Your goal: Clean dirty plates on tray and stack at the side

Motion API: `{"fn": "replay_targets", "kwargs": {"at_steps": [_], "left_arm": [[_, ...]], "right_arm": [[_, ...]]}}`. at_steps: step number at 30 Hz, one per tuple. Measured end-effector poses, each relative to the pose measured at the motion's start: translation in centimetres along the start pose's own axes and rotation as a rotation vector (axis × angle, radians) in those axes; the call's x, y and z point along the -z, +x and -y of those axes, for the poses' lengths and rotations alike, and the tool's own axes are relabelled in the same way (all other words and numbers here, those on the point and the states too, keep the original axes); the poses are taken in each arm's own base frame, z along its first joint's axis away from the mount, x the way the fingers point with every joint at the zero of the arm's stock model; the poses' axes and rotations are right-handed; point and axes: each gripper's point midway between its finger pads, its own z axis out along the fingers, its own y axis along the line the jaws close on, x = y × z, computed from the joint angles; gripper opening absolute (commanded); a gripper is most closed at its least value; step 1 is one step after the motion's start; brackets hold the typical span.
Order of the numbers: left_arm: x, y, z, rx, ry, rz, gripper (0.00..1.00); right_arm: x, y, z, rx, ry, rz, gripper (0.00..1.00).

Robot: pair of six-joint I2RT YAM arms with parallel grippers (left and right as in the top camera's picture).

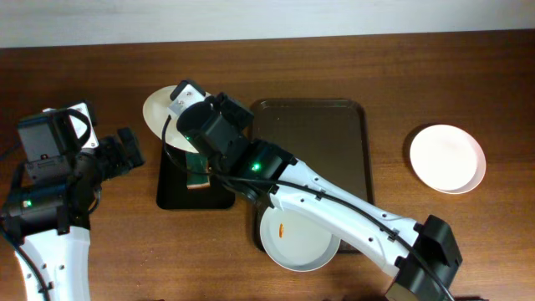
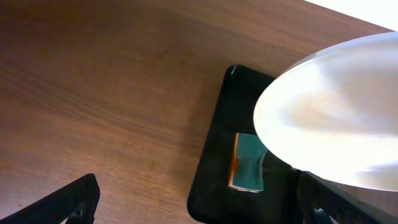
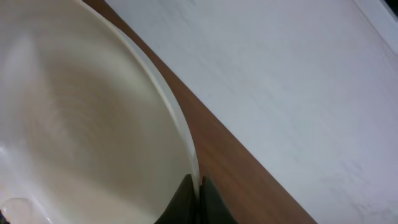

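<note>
My right gripper (image 1: 177,110) is shut on the rim of a white plate (image 1: 155,113) and holds it tilted above the far end of the black sponge tray (image 1: 171,196). The right wrist view shows the fingers (image 3: 199,198) pinching that plate's edge (image 3: 81,124). The plate also shows in the left wrist view (image 2: 336,118). A second plate (image 1: 309,247) with an orange smear (image 1: 284,228) lies at the near end of the brown tray (image 1: 311,138). A third plate (image 1: 447,157), clean-looking, lies on the table at the right. My left gripper (image 1: 132,150) (image 2: 205,211) is open and empty, left of the sponge tray.
A green and orange sponge (image 1: 198,171) lies in the black sponge tray, also seen in the left wrist view (image 2: 249,163). The right arm (image 1: 334,209) stretches diagonally across the brown tray. The wooden table (image 1: 92,67) ends at a white wall at the back.
</note>
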Motion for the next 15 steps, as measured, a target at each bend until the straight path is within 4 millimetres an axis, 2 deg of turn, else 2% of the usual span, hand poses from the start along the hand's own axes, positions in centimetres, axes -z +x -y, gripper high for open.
{"fn": "replay_targets", "kwargs": {"at_steps": [4,7,10,13,15], "left_arm": [[0.0,0.0,0.0,0.000,0.000,-0.001,1.00],[0.0,0.0,0.0,0.000,0.000,-0.001,1.00],[0.0,0.0,0.0,0.000,0.000,-0.002,1.00],[0.0,0.0,0.0,0.000,0.000,-0.001,1.00],[0.0,0.0,0.0,0.000,0.000,-0.001,1.00]], "right_arm": [[0.1,2.8,-0.2,-0.107,-0.013,-0.108,0.04],[-0.9,5.0,1.2,-0.292,0.002,-0.181,0.04],[-1.9,6.2,2.2,-0.353,-0.024,-0.213,0.04],[-1.1,8.6,1.9,-0.472,-0.048,-0.315,0.04],[0.0,10.6,3.3,-0.597,-0.046,-0.399,0.04]]}}
